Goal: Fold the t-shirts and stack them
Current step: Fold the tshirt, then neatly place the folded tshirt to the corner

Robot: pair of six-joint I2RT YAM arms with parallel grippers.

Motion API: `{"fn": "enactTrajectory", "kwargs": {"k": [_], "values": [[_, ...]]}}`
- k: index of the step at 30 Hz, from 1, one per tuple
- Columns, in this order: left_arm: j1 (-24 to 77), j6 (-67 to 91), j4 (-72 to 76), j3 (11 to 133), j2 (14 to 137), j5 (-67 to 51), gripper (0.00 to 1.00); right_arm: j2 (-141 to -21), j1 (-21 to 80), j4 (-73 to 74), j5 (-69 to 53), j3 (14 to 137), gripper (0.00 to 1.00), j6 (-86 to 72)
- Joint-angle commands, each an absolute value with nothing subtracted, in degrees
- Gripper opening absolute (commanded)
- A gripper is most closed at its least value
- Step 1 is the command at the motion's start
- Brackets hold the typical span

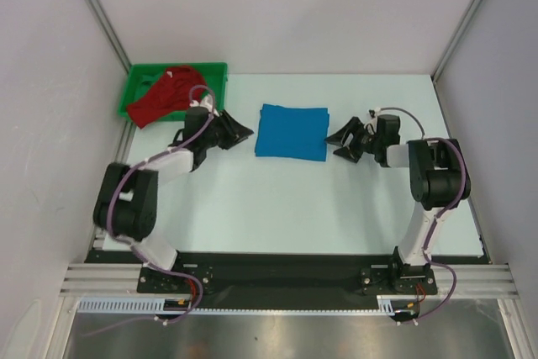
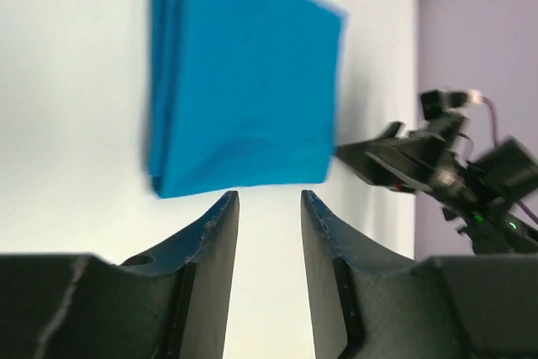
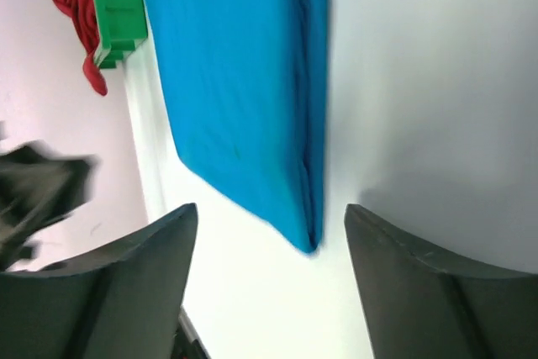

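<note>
Blue t-shirt [image 1: 291, 132] lies folded into a neat rectangle at the centre of the overhead view, flat on the pale bench [image 1: 277, 199]. The left pincer [image 1: 239, 132] sits just off its left edge, tips pointing at the cloth. The wrist view confirms it: fingers [image 2: 214, 233] apart, bare bench in the gap, nothing gripped, the folded shirt just beyond the tips.

Over on the right of the frame, the right pincer [image 1: 343, 142] faces the shirt's right edge, just beside it. Its own camera shows the jaws spread wide and empty, with the stacked layers of the blue fold running up the middle of that picture.

Up in the upper left corner, the red t-shirt [image 1: 164, 97] is bunched in a heap in the green tray [image 1: 214, 66], spilling over the tray's lower left rim. The two shirts are well apart. Both arms are bent low over the bench, one on each side of the blue one.
</note>
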State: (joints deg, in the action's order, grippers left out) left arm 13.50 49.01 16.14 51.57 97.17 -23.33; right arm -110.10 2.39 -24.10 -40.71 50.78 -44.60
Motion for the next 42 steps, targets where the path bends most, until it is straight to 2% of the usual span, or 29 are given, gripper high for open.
{"fn": "enactTrajectory", "kwargs": {"k": [1,2,12,17,22,25,28,29,31,32,33,34,42], "values": [[13.54,44.3,9.94,52.56,85.36,-18.28,0.41,-111.86,2.11,-11.63,-38.24,62.37,0.81,-34.31],[13.54,44.64,9.24,52.38,83.78,-19.5,0.42,-113.28,2.37,-10.47,-37.97,67.88,0.86,-33.15],[15.21,41.49,2.74,41.23,63.21,-26.9,0.43,-131.91,3.51,6.58,-33.23,97.96,0.92,-25.4],[15.21,38.94,-4.65,38.32,52.41,-26.02,0.45,-135.35,4.74,9.06,-33.05,100.9,0.88,-24.87],[15.12,39.46,-6.15,37.79,50.01,-28.03,0.45,-136.05,6.33,6.68,-34.54,99.32,0.81,-27.06],[15.12,39.81,-6.24,38.14,49.92,-29.18,0.45,-136.67,6.94,4.75,-35.24,98.88,0.74,-29.61],[15.12,40.08,-6.24,38.23,49.22,-30.14,0.45,-136.76,6.68,3.08,-33.05,97.3,0.56,-33.03],[15.2,40.08,-6.33,38.23,48.96,-30.15,0.45,-135.63,6.33,2.55,-32.09,96.34,0.44,-34.53],[15.12,40.34,-6.5,37.8,47.9,-30.41,0.45,-133.26,5.28,-2.17,-27.97,90.02,0.29,-38.99],[15.12,40.43,-6.68,37.71,47.55,-30.67,0.45,-130.81,4.84,-5.59,-26.99,87.65,0.14,-40.24],[15.2,40.52,-6.68,37.44,47.03,-30.93,0.45,-129.22,3.96,-6.06,-24.55,85.02,0.05,-41.38],[15.12,40.6,-6.85,37.27,46.33,-31.11,0.45,-127.89,3.26,-6.06,-22.96,81.42,0.0,-42.61],[15.12,41.13,-6.25,36.39,43.77,-34.27,0.46,-103.47,-4.74,4.03,-3.8,54.52,0.0,-54.57]]}}
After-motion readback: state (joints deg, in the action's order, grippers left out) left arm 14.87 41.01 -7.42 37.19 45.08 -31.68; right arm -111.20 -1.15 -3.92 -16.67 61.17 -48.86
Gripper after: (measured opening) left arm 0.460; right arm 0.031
